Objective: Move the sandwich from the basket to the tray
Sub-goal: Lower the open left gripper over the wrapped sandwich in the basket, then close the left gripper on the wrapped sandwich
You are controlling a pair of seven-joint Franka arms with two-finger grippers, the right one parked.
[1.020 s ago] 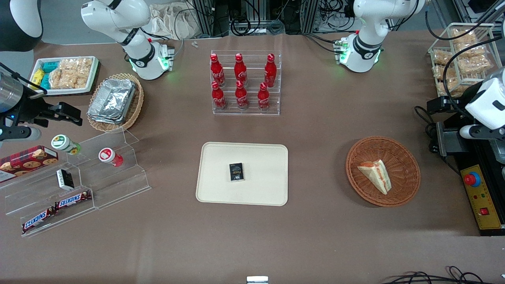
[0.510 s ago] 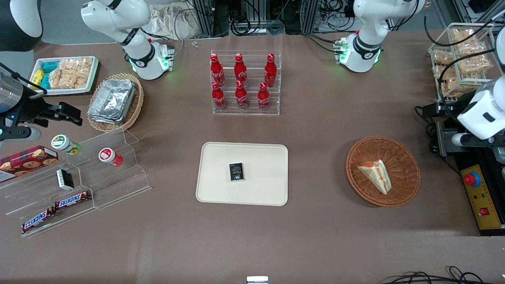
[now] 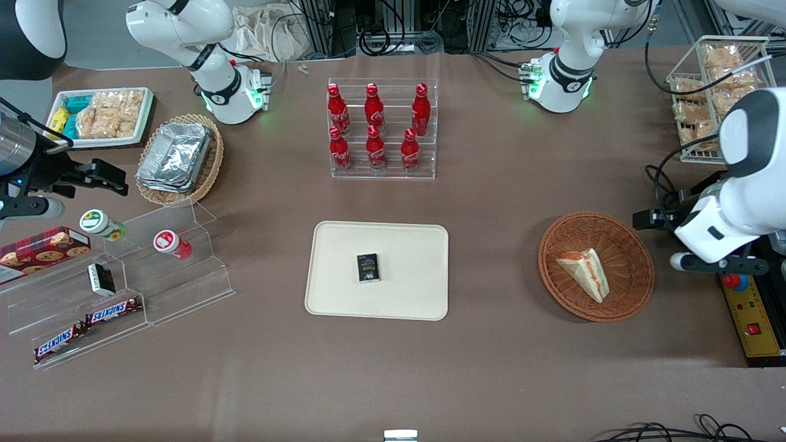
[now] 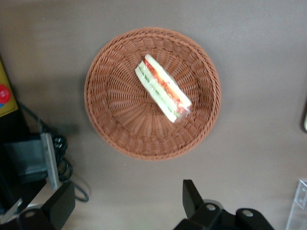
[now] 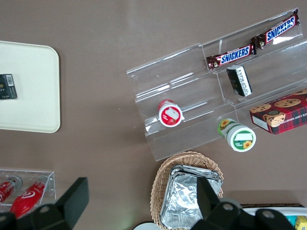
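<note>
The sandwich [image 3: 584,271], a white-bread wedge with orange-red filling, lies in the round reddish-brown basket [image 3: 632,245]. Both also show in the left wrist view, the sandwich [image 4: 163,88] near the middle of the basket [image 4: 115,115]. The cream-beige tray [image 3: 405,245] lies flat mid-table, toward the parked arm from the basket. My left gripper [image 3: 652,218] hangs above the table just beside the basket's rim, toward the working arm's end. In the left wrist view the gripper [image 4: 127,203] is open, its fingers wide apart with only bare table between them.
A small black box [image 3: 368,267] lies on the tray. A clear rack of red bottles [image 3: 381,132] stands farther from the front camera than the tray. A yellow control box with a red button [image 3: 744,301] and cables [image 3: 663,178] sit beside the basket.
My left arm has swung in from the table's end toward the basket and nearer the front camera. The sandwich, basket and tray have not moved.
</note>
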